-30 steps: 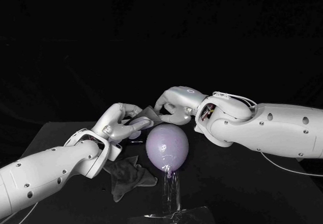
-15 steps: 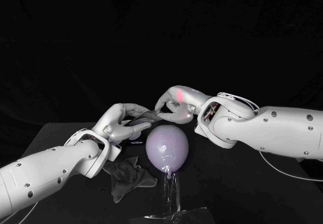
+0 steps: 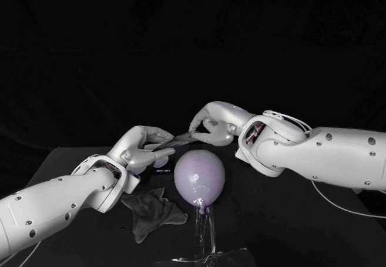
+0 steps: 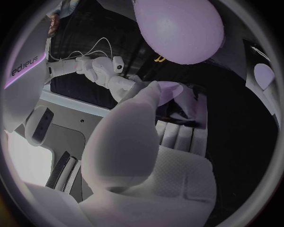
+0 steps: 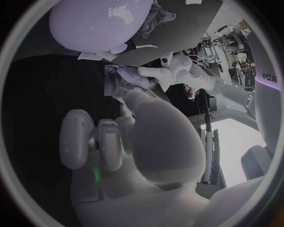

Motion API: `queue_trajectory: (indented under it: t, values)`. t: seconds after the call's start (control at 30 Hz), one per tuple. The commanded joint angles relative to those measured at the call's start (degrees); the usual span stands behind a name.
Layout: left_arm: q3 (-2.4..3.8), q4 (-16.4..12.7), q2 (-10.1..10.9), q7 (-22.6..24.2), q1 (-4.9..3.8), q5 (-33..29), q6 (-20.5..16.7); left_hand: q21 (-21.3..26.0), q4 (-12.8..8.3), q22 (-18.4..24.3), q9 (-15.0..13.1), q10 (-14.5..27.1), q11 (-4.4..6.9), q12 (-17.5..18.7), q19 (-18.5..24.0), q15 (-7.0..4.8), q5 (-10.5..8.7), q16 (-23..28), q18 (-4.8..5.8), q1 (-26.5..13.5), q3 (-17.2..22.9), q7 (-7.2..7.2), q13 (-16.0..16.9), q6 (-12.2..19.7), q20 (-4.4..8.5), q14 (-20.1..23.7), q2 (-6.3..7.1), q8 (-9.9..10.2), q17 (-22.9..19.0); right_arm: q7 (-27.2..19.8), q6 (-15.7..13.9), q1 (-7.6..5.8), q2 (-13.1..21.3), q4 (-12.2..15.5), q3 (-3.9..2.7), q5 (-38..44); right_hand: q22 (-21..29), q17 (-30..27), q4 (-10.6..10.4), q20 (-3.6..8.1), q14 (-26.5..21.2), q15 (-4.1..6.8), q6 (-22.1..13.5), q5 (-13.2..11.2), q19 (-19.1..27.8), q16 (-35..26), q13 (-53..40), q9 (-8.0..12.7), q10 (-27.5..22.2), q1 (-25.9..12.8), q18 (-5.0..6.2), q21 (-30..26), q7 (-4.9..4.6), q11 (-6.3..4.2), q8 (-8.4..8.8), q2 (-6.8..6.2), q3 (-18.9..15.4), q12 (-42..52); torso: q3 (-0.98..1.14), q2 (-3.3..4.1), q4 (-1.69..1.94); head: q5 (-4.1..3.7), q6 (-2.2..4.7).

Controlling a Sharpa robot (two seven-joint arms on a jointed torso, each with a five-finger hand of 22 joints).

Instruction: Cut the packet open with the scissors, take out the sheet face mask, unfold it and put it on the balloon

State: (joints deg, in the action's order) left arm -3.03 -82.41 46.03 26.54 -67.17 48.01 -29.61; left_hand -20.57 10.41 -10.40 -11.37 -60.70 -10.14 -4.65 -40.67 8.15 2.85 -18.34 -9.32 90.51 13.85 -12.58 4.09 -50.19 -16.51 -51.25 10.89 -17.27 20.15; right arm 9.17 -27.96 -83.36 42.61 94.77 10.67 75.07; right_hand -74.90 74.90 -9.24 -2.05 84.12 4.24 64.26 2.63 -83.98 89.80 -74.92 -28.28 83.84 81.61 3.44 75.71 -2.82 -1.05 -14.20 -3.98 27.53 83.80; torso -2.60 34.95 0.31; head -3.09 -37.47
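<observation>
Head view: left hand (image 3: 147,148) parted around and right hand (image 3: 211,126) pinched on what looks like the folded sheet mask (image 3: 181,138), held in the air between them, just above and behind the balloon (image 3: 200,179) on its clear stand (image 3: 205,227). Seems light, limp, wet and slippery, easy to tear; wants gentle pinches at opposite edges, drawn apart slowly. Also on the surface (image 3: 281,236), beside the left arm, a dark crumpled cloth (image 3: 153,208).

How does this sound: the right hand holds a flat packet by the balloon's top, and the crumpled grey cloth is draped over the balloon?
Not quite: the head view shows the crumpled grey cloth lying on the table beside the balloon, not draped over it. The right hand does hold the flat packet by the balloon's top.
</observation>
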Motion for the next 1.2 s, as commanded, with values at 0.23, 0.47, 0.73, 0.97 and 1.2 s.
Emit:
queue_trajectory:
  t: [0.23, 0.47, 0.73, 0.97, 1.2]
  values:
    - [0.06, 0.4, 0.0, -3.0, -0.14, 1.9, -0.6, -1.5, -0.4, -0.4, -0.7, -4.1, 1.99, -1.6, -3.5, -1.8, -0.14, -1.6, -1.26, 4.2, 5.3, 1.55, 0.2, -4.5, 0.92, -3.5, -2.97, -1.8, 0.7, 2.8, 1.6, 0.01, 0.3, 0.8, -0.04, 5.5, -11.7, 15.1, 0.1, 0.5, 5.9, 0.47, 0.3, 0.2, -1.9, 0.2, -11.7, -3.0, 4.3, -0.8, -0.87, 0.3, 0.06, -0.42, -3.14, -0.08, 0.4, 0.3, 0.04, -0.02, 0.0, 0.04, 0.21]
    - [0.06, 0.4, -0.3, -4.3, -0.14, 3.8, -2.0, -6.9, -1.8, -3.3, -1.8, -10.1, 4.35, -3.8, -7.1, -4.42, -0.3, -3.8, -1.16, 4.3, 6.9, 3.33, 0.7, -9.8, 3.45, -9.2, -5.28, -4.3, 1.5, 3.1, 1.7, 0.01, 0.5, 2.1, -0.04, 7.0, -11.7, 15.1, 0.2, 0.5, 5.9, 0.47, 0.3, 0.2, -1.9, 0.2, -11.7, -3.0, 4.3, -0.8, -0.89, 0.4, 0.06, -0.42, -3.18, -0.1, 0.5, 0.2, 0.04, 0.06, -0.07, 0.13, 0.21]
    - [0.06, 0.3, -0.5, -4.8, -0.14, 5.4, -3.5, -12.9, -3.7, -7.5, -2.1, -11.9, 5.24, -3.8, -5.4, -5.36, -0.15, -3.5, -0.47, 3.3, 6.8, 4.08, 0.6, -10.8, 5.14, -11.5, -6.15, -4.7, 1.4, 3.6, 1.2, 0.01, 0.6, 3.4, -0.04, 9.4, -11.7, 15.1, 0.3, 0.51, 5.9, 0.47, 0.1, 0.2, -1.8, 0.2, -11.4, -3.1, 4.2, -1.1, -0.84, 0.1, 0.03, -0.4, -3.24, -0.14, 0.7, -0.3, 0.02, 0.01, -0.05, 0.1, 0.27]
    - [0.06, 0.3, -0.6, -3.4, -0.14, 5.1, -4.9, -16.1, -4.3, -9.8, -2.1, -12.4, 5.35, -3.4, -3.2, -5.42, -0.12, -2.9, -0.12, 2.3, 7.4, 4.23, 0.4, -10.9, 5.42, -12.2, -6.36, -4.7, 1.2, 4.6, 0.1, 0.0, 0.3, 3.3, -0.04, 10.7, -11.2, 14.6, -0.5, 0.32, 5.8, -0.07, -3.8, 0.3, -1.1, 0.1, -8.9, -2.4, 2.4, -4.5, -0.51, -1.9, -1.3, 0.62, -1.4, -4.5, -1.3, -5.1, 0.01, 0.01, -0.03, -0.14, 0.44]
    - [0.06, 0.1, -0.5, -0.7, -0.14, 3.4, -6.2, -16.6, -4.1, -10.2, -2.2, -12.5, 5.42, -3.3, -2.9, -5.44, -0.13, -2.8, -0.12, 1.8, 7.4, 4.34, 0.4, -10.9, 5.39, -12.4, -6.51, -4.8, 1.2, 6.8, 0.9, 0.0, -0.7, 2.2, -0.04, 12.3, -10.7, 15.1, -3.0, -1.14, 5.9, -2.31, -8.7, 0.1, -0.3, 0.2, -4.4, -0.9, -1.8, -8.5, -0.38, -3.8, -3.99, 3.06, 1.94, -8.58, -5.2, -13.7, 0.0, 0.07, -0.01, -0.43, 0.62]
